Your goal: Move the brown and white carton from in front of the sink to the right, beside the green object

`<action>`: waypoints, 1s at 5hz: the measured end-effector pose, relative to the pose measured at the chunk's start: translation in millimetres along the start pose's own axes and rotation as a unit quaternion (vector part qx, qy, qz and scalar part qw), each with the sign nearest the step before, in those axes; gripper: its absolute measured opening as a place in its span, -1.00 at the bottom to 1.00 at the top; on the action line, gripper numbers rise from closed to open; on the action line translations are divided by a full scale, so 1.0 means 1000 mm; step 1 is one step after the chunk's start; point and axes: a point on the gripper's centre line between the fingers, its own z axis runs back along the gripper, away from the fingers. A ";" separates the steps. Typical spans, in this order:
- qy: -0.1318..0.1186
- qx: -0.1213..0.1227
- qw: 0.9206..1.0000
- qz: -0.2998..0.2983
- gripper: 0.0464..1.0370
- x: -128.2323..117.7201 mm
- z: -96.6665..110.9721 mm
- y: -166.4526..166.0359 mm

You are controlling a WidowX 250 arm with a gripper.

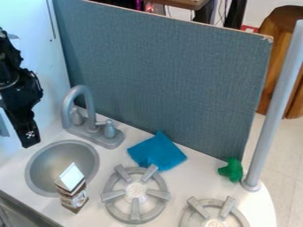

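Gray burner [197, 207] sat nearest; a carton [73, 197] stood against the sink [52, 166]; the gripper [30, 142] hung nearby, its grip undeterminable.

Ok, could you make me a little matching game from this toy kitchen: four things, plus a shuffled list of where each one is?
1. Gripper
2. Blue cloth
3. Carton
4. Green toy

A. On the counter beside the sink
B. At the foot of the grey pole
C. In the air, left of the faucet in the picture
D. Between the panel and the left burner

Pairs: 1-C, 2-D, 3-A, 4-B
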 end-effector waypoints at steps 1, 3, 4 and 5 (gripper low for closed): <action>0.008 -0.012 1.000 0.001 0.93 -0.003 -0.008 -0.004; 0.000 -0.020 0.998 0.058 0.93 0.024 -0.040 -0.039; -0.005 -0.011 0.996 0.084 0.93 0.034 -0.052 -0.045; 0.008 -0.009 0.996 0.090 0.93 0.048 -0.072 -0.064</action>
